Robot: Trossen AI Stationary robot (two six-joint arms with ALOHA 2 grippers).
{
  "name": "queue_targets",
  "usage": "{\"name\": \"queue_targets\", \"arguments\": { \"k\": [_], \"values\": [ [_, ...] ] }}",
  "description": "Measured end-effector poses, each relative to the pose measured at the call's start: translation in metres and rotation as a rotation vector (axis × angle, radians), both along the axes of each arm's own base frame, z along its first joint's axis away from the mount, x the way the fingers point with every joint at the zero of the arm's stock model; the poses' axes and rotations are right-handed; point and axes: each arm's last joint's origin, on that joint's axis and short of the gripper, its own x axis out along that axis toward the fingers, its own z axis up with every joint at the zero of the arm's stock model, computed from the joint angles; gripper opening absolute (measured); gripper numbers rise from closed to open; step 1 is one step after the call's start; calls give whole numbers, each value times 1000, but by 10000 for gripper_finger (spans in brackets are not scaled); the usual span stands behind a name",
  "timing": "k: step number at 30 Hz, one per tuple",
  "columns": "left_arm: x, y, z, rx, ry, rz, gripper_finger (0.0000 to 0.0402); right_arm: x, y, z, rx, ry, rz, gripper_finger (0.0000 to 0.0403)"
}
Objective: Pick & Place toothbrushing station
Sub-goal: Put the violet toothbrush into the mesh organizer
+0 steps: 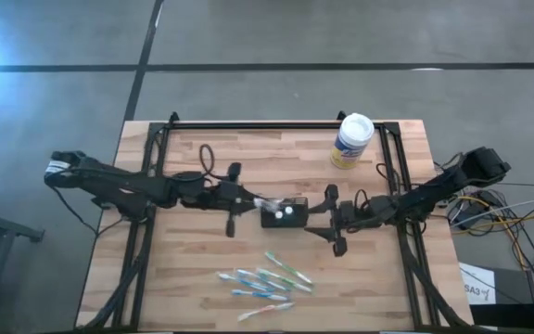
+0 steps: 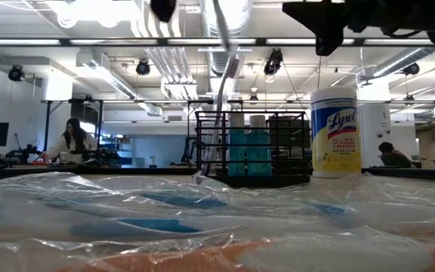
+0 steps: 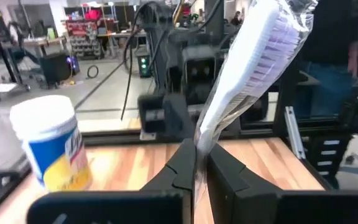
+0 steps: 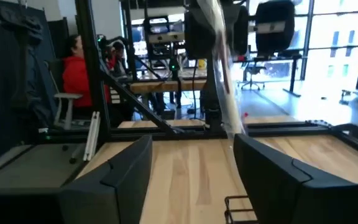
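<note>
The toothbrushing station (image 1: 284, 213), a small black holder, stands at the table's middle; in the low view it is a black wire frame (image 2: 251, 147). My left gripper (image 1: 248, 199) is just left of it, shut on a white toothbrush in clear wrap (image 1: 267, 202) that reaches over the station's left end. The brush also shows in the low view (image 2: 221, 98) and the right wrist view (image 4: 222, 81). My right gripper (image 1: 325, 220) is open just right of the station, its fingers (image 4: 129, 168) wide apart and touching nothing I can see. My left gripper pinches the wrapped toothbrush by its handle (image 3: 199, 149) between its two fingers. The fingers come level from the table's left. The brush sticks out past the fingertips, tilted, with its bristle head (image 3: 272, 31) at the far end, clear of the table.
A white-lidded, yellow-labelled canister (image 1: 352, 139) stands at the far right of the table. Several wrapped toothbrushes (image 1: 267, 278) lie near the front edge, filling the low view's foreground (image 2: 165, 219). Black frame rails run along the table's sides. People sit in the room beyond.
</note>
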Motion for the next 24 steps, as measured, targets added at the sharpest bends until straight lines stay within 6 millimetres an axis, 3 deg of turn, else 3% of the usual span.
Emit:
{"name": "queue_targets", "arguments": {
  "k": [8,14,19,24],
  "values": [
    [-60,5,-44,-103,-32,-18,19,-26,6,9,-25,12,62,212],
    [-95,9,-72,-173,-107,-38,19,-48,6,3,-38,-90,91,160],
    [-111,12,-89,-215,-100,-11,19,-59,-1,-7,-26,-125,30,107],
    [-116,13,-94,-221,-107,-10,19,-64,-6,-15,-41,-102,-34,51]
  ]
}}
